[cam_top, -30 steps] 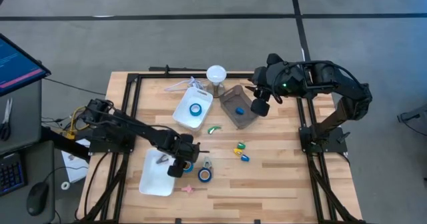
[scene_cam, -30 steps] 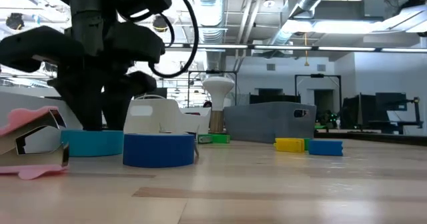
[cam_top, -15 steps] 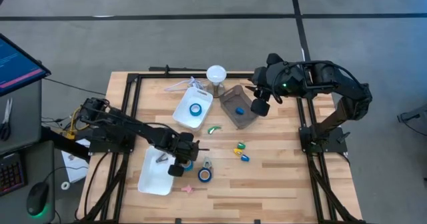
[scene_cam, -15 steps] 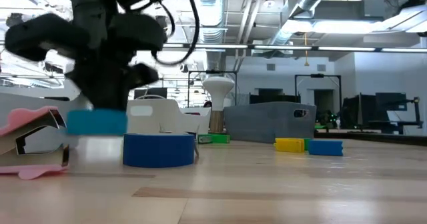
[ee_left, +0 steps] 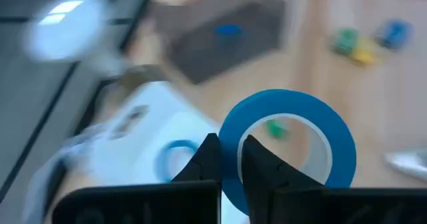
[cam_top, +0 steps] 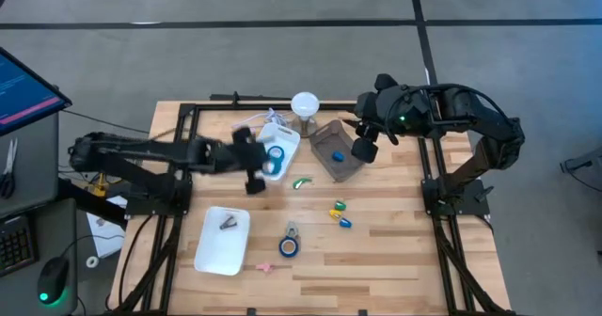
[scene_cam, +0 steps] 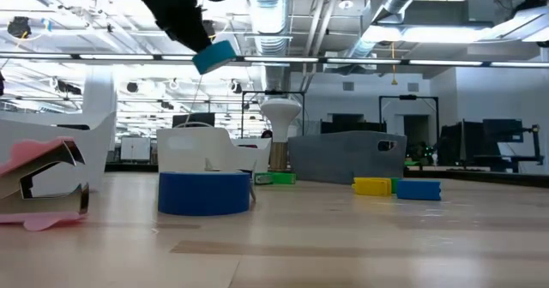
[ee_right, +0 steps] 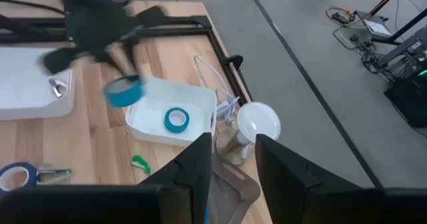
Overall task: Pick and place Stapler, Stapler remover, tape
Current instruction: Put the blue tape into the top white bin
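Note:
My left gripper point(cam_top: 258, 172) is shut on a blue roll of tape point(ee_left: 287, 144), held in the air at the near edge of the white bin point(cam_top: 273, 152); the low view shows the roll point(scene_cam: 214, 55) high above the table. Another tape roll point(ee_right: 177, 119) lies flat in that bin. A third roll point(cam_top: 289, 247) lies on the table near the front, a small metal piece point(cam_top: 292, 229) beside it. My right gripper point(ee_right: 233, 164) hangs open above the grey bin point(cam_top: 337, 152), touching nothing. My left gripper pinches the roll's wall point(ee_left: 230, 164) between its two fingers, one finger point(ee_left: 207, 161) outside the ring and the other point(ee_left: 257, 161) in its hole. The fingers slant down from the table's left. The roll is lifted clear and hangs tilted.
A white tray point(cam_top: 221, 241) with a small metal thing point(cam_top: 229, 224) sits near the front left. Small green, yellow and blue pieces point(cam_top: 340, 214) lie mid-table, a green piece point(cam_top: 301, 181) by the bin, a pink piece point(cam_top: 266, 267) at the front. A white disc point(cam_top: 304, 102) stands at the far edge.
My left gripper has shut on the tape roll that lay on the table beside the white tray, lifted it clear, and carried it up and toward the far edge to the white bin, rolling as it went. The roll now hangs tilted.

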You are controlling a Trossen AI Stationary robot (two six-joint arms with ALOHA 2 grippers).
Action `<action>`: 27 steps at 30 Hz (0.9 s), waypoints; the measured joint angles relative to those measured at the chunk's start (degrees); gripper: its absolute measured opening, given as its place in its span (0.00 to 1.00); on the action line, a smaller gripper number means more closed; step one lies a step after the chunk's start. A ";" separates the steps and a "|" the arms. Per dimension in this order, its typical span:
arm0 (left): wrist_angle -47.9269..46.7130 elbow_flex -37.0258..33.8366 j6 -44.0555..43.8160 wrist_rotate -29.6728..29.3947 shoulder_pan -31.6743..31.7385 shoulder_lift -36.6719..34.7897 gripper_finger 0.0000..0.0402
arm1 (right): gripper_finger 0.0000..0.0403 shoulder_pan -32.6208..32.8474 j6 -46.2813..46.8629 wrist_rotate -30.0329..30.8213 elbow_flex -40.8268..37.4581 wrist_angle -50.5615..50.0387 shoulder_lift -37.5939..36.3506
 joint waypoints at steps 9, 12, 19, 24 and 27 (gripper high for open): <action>0.68 0.02 0.12 8.16 19.19 1.51 0.03 | 0.27 -0.25 0.04 0.22 0.00 1.34 0.00; 0.59 -0.07 0.15 12.61 22.87 5.06 0.03 | 0.27 -0.42 0.13 0.26 0.00 1.49 0.00; 0.88 -0.05 0.15 18.01 25.19 14.11 0.03 | 0.27 -1.03 -0.04 0.42 0.00 2.02 0.00; 1.36 -0.05 0.16 19.55 25.17 18.81 0.03 | 0.27 -1.20 -0.04 0.42 -0.02 2.01 0.00; 1.41 -0.05 0.15 20.83 25.15 20.35 0.03 | 0.27 -1.18 -0.04 0.42 -0.01 2.01 0.00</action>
